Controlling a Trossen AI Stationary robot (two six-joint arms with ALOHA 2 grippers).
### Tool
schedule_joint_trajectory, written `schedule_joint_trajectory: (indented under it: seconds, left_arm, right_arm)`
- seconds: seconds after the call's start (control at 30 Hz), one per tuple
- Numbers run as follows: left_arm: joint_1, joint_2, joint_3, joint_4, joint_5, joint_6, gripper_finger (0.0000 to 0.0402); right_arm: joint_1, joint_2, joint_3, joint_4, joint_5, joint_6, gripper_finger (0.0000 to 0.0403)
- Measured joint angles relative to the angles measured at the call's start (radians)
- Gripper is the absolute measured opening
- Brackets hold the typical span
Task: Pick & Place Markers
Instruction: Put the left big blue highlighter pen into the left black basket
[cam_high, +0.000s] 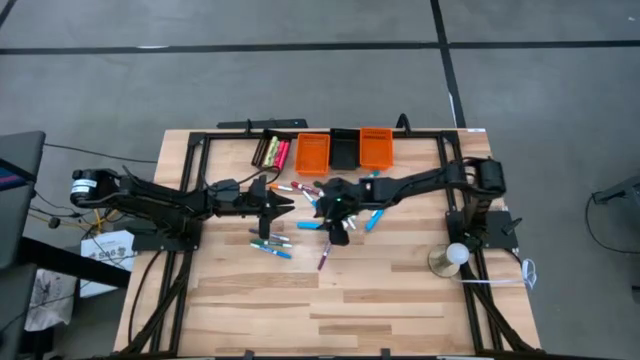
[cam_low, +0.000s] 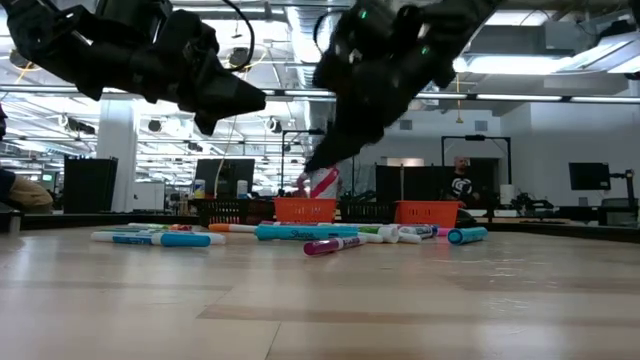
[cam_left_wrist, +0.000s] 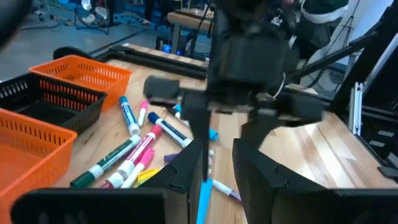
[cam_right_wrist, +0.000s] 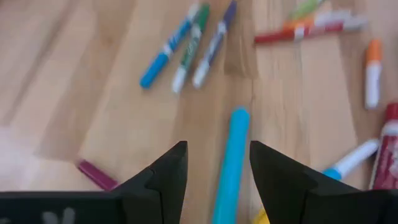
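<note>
Several markers lie scattered on the wooden table (cam_high: 400, 290), among them a light-blue marker (cam_right_wrist: 231, 163), a blue and green group (cam_high: 272, 243) and a purple one (cam_high: 325, 258). My right gripper (cam_high: 335, 230) hangs open above the light-blue marker, which shows between its fingers in the right wrist view. It stays clear of the table in the low view (cam_low: 318, 160). My left gripper (cam_high: 288, 205) hovers open just left of it, above the table (cam_low: 250, 100). A thin blue marker (cam_left_wrist: 203, 190) shows in the gap of its fingers.
At the far edge stand two orange bins (cam_high: 312, 152) (cam_high: 376, 148) with a black bin (cam_high: 344, 150) between them, and a dark bin (cam_high: 270, 152) holding markers. A black frame (cam_high: 190, 180) borders the table. A white lamp (cam_high: 456, 254) stands at the right.
</note>
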Motion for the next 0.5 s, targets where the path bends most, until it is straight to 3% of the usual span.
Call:
schedule_joint_trajectory:
  seconds: [0.27, 0.5]
  left_arm:
    - [0.000, -0.002, 0.000, -0.006, 0.000, 0.000, 0.0086]
    - [0.000, -0.002, 0.000, -0.005, 0.000, 0.000, 0.0086]
  right_arm:
    - [-0.034, 0.108, 0.010, -0.017, 0.002, -0.015, 0.0161]
    - [-0.041, 0.127, 0.010, -0.049, 0.004, -0.021, 0.0160]
